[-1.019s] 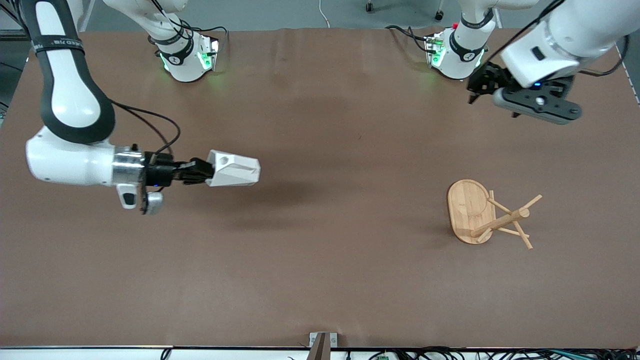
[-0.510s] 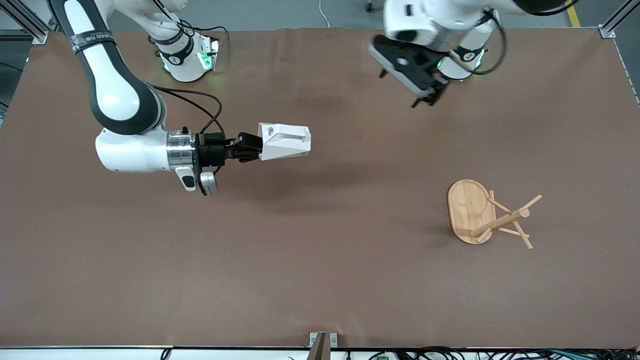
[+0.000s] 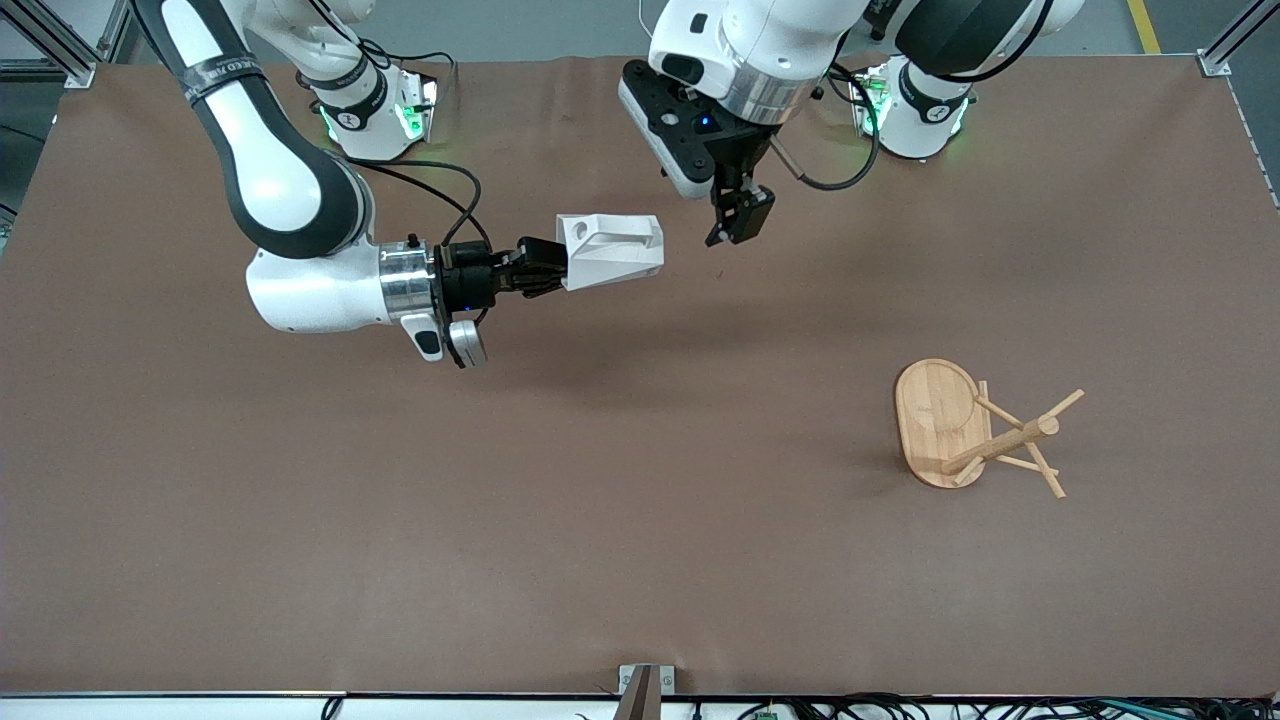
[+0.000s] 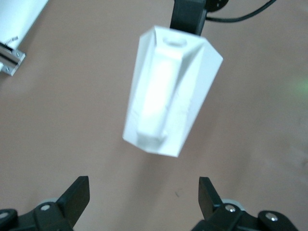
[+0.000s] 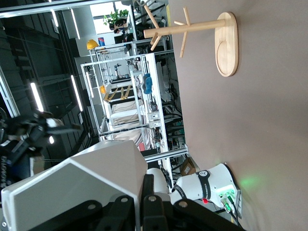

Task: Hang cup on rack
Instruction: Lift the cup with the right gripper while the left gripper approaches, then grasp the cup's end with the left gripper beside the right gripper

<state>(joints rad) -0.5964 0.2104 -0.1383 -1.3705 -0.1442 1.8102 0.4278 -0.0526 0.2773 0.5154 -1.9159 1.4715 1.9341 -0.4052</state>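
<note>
From the front camera, the right end effector (image 3: 545, 270) is clenched on the mouth end of the cup (image 3: 610, 250), holding it on its side in the air over the middle of the bench (image 3: 640, 560), with the handle and its round hole turned upward. The left end effector (image 3: 738, 222) hangs just beside the cup's base end, over the bench near the robots' bases, fingers pointing down and not touching the cup. The rack (image 3: 985, 432) stands well apart, toward the left arm's end of the bench and nearer the front camera, its oval base flat on the surface.

The left wrist camera looks down on the cup (image 4: 168, 91), handle up, with the left end effector (image 4: 143, 197) spread wide and empty, its two black fingertips (image 4: 77, 195) either side of bare bench.

The right wrist camera shows the cup's (image 5: 82, 187) faceted white wall pinched by the right end effector (image 5: 144, 199), and the rack (image 5: 211, 33) well away on the bench.
</note>
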